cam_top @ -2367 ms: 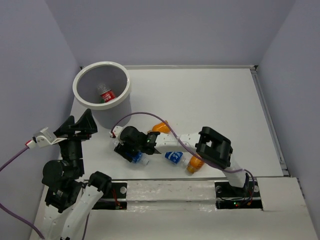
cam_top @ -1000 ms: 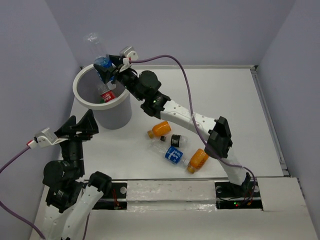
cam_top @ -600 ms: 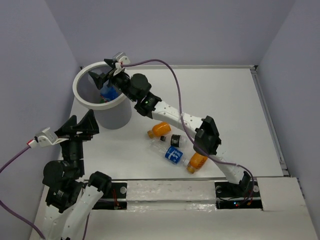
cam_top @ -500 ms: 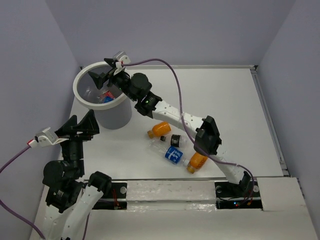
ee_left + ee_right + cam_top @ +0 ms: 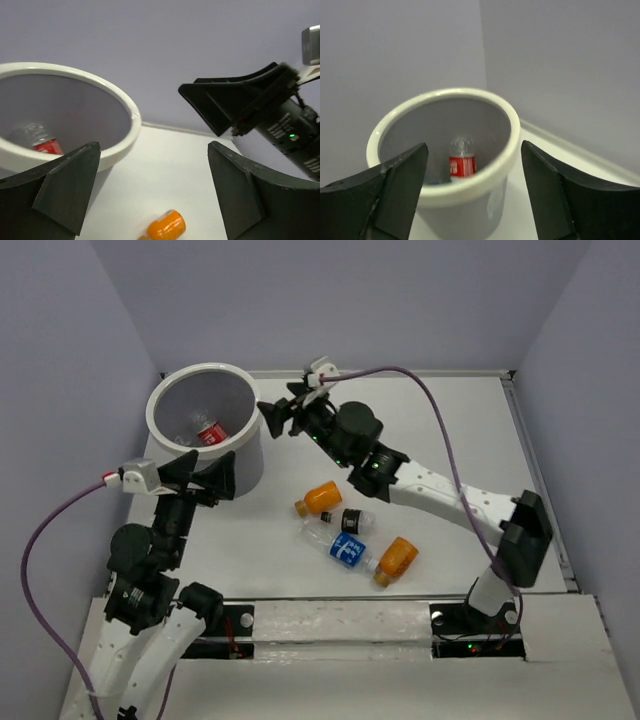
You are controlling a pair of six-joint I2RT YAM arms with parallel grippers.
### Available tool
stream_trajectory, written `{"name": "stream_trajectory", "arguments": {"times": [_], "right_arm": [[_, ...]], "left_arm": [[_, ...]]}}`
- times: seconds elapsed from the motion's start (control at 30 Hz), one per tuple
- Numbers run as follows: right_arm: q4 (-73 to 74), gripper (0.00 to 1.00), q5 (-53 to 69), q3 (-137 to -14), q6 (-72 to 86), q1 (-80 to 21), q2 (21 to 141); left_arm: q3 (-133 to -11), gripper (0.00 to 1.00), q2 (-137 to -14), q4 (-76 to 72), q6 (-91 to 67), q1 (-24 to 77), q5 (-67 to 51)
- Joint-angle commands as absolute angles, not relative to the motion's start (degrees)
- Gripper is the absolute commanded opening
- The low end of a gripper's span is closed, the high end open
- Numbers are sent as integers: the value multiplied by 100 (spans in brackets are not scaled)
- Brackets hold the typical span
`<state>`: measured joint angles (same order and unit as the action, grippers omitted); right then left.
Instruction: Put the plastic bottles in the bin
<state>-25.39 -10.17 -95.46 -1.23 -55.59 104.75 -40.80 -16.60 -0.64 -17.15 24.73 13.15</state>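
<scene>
Bottles: one with a red label point(image 5: 208, 433) lies inside the bin point(image 5: 206, 369); four lie on the table point(image 5: 450, 430), out from the bin toward my bases and to its right.
My right claw point(image 5: 278, 415) hangs just right of the bin's rim, jaws spread, empty. My left claw point(image 5: 205, 475) sits close to the bin's near wall, jaws spread wide, also empty. Table group, outward from the bin: orange bottle point(image 5: 322, 498), black-labelled bottle point(image 5: 348, 521), clear blue-labelled bottle point(image 5: 345, 548), second orange bottle point(image 5: 396, 557) farthest off. All four lie on their sides.
</scene>
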Motion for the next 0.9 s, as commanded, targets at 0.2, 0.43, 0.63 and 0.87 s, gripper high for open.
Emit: {"name": "stream_trajectory", "arguments": {"times": [0.2, 0.43, 0.63, 0.87], "right_arm": [[-231, 77, -2980, -4888, 2494, -5563, 6278], [1212, 87, -3014, -3938, 3181, -5563, 4677], [1239, 87, -2980, -3604, 3094, -5563, 3912], [1248, 87, -2602, -3314, 3041, -5563, 3367]], "left_arm": [[-4376, 98, -3925, -510, -1609, 2592, -2168], [-5176, 90, -5720, 720, -862, 3761, -863], [-5712, 89, -7056, 1010, -283, 4227, -650], [-6248, 88, -8410, 1467, 210, 4307, -465]]}}
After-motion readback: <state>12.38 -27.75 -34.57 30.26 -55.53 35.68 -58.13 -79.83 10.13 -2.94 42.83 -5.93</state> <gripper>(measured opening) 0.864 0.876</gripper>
